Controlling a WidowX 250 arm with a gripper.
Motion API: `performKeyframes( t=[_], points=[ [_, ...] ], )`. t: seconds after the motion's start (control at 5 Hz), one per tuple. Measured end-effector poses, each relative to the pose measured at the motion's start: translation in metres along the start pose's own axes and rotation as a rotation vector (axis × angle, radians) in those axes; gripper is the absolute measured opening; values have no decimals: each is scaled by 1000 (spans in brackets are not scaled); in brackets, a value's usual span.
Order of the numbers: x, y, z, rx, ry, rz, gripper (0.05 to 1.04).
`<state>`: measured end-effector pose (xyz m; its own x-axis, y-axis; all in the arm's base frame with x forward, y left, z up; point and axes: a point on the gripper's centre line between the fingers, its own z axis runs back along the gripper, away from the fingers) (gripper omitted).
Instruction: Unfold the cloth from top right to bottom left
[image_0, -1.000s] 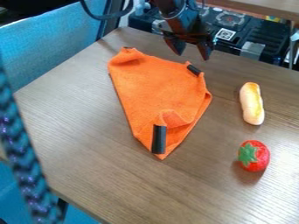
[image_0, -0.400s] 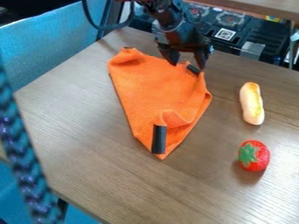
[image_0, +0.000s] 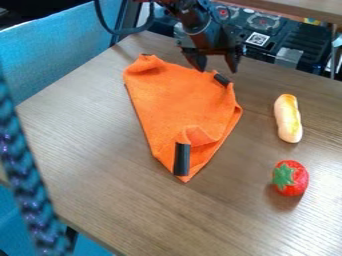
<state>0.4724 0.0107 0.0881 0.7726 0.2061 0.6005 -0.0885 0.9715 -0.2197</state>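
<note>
Cloth (image_0: 177, 105) lies partly folded near the table's (image_0: 93, 150) far edge; the gripper (image_0: 218, 70) hangs, fingers apart, by its upper-right black strip (image_0: 222, 79), probably placed to pinch that corner for unfolding.

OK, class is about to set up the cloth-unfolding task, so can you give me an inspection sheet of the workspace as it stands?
Surface: wood-grain table, no spill seen.
Job's things: orange cloth, partly folded; long black strip at its lower end, short black piece at its upper right.
Clutter: toy bread and toy strawberry, both right of the cloth, not touching it.
Gripper: gripper open near the cloth's upper right edge, holding nothing.
Cables: black cable looping left of the arm.
Surroundings: blue fabric panel at upper left, braided strand at left, black equipment behind.
People: nothing seen.
</note>
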Motion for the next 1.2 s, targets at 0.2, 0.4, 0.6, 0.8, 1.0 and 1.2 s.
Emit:
performKeyframes(
  t=[0.2,0.4,0.6,0.8,1.0,1.2],
  points=[
    [-8,3,-11,6,20,27,1000],
    [-14,-2,-18,10,35,20,1000],
    [-21,-3,-27,20,49,18,950],
    [-19,-3,-30,22,30,-2,677],
    [-17,-8,-31,5,14,-15,388],
    [-18,-13,-31,-21,2,-45,269]
  ],
)
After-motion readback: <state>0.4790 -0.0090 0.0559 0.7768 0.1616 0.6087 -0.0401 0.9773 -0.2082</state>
